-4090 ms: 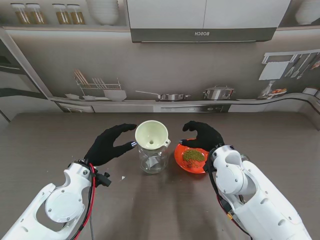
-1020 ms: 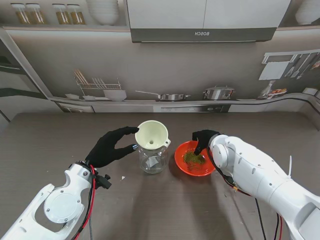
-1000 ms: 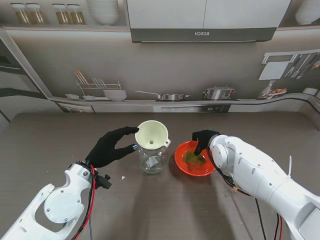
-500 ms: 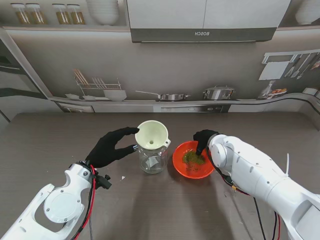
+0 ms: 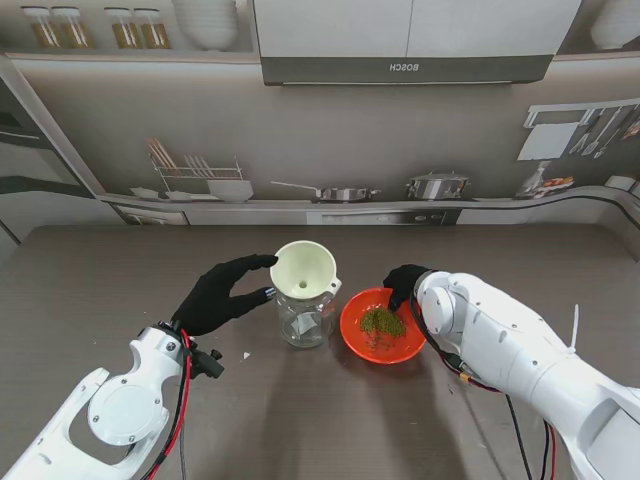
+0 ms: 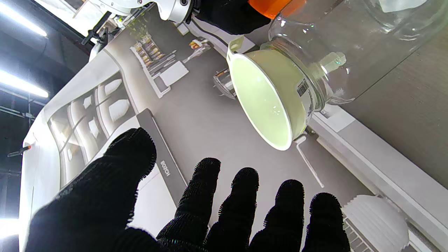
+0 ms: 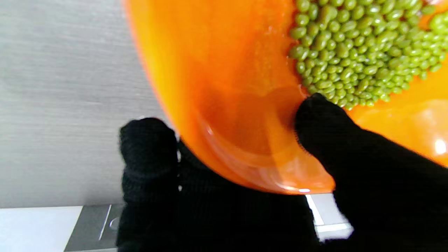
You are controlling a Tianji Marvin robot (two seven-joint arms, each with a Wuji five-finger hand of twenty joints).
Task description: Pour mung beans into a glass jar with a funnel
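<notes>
1. Right robot hand (image 5: 404,283) pinches the orange bowl (image 5: 381,325) rim, thumb inside beside the mung beans (image 5: 382,322).
2. Left robot hand (image 5: 222,290) is spread, empty, beside the funnel (image 5: 303,269) seated in the glass jar (image 5: 303,320) on the table (image 5: 120,290).

The bowl (image 7: 245,105) looks like glossy orange plastic, the jar (image 5: 302,322) clear glass. The funnel (image 5: 303,270) is smooth pale plastic. Black knit cloth covers each robot hand (image 5: 220,292), and the tabletop (image 5: 100,290) is matt grey-brown.

funnel (image 5: 303,270) in jar (image 5: 304,318), bowl (image 5: 355,335) just right of jar, mung beans (image 5: 382,322) in bowl
</notes>
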